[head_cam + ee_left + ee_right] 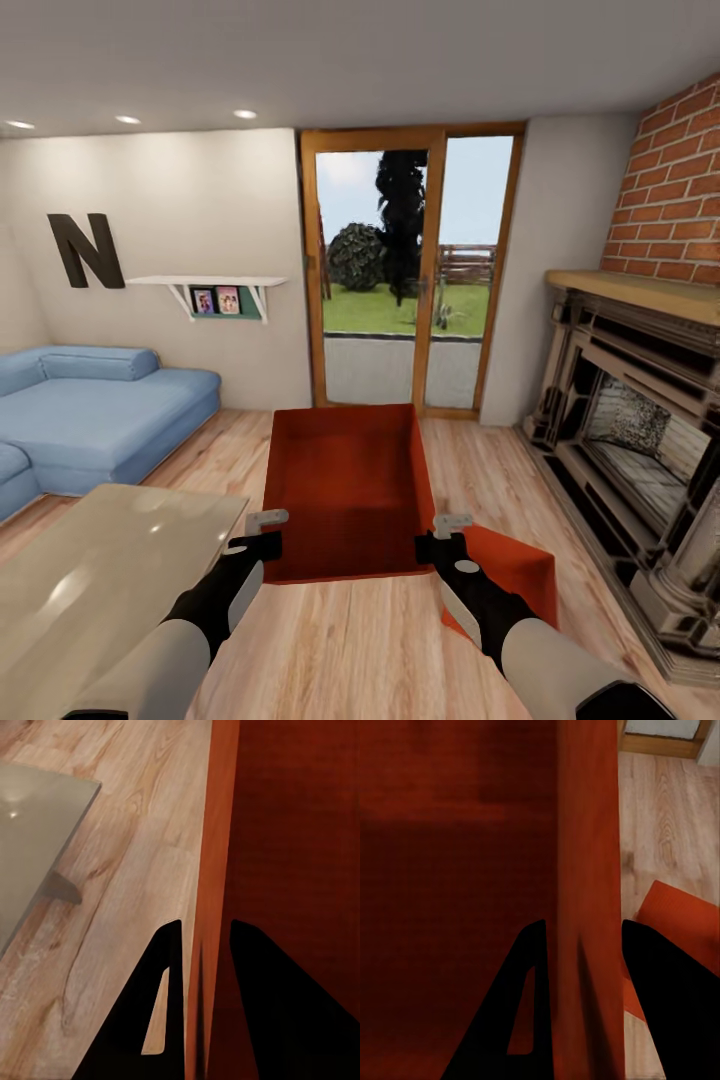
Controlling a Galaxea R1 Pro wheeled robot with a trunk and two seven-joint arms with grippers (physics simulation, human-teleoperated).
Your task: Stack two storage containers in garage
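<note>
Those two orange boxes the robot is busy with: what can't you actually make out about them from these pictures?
- Second container: head view, mostly hidden behind the held container and the right arm; only a corner shows.
- Held container's underside: faces away in every view.
- Left gripper and right gripper: each straddles a side wall; whether the fingers press it is unclear.

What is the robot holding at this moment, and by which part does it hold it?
One orange-red storage container, held with both tools: the left tool straddles its left side wall, the right tool its right side wall, near the rim.
</note>
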